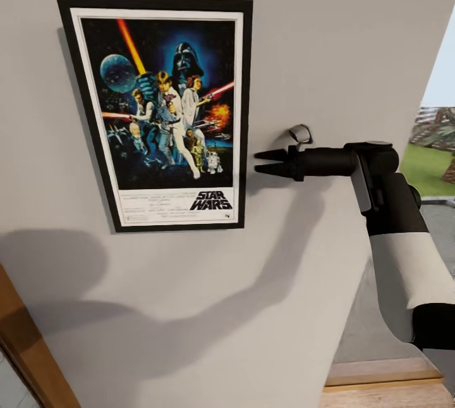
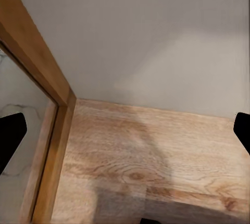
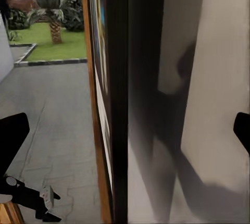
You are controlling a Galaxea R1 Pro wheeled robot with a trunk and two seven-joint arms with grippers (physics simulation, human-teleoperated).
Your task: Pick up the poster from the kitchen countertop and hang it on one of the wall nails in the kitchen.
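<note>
while the poster (image 1: 158, 111) hangs on the off-white wall (image 1: 328, 28), right pincer (image 1: 258, 163) seemingly parted, empty

The robot's right arm (image 1: 404, 269) wears a smooth white shell along its forearm, capped by a black band at the lower end and a black wrist housing above. A thin pale grey strip runs down the side of that housing. From it extends a black cylindrical link ending in the right gripper (image 1: 270, 162), whose two fingers are black, slim and taper to pointed tips. In both wrist views, fingertips (image 2: 10, 135) appear as plain matte black rounded shapes, without markings
</note>
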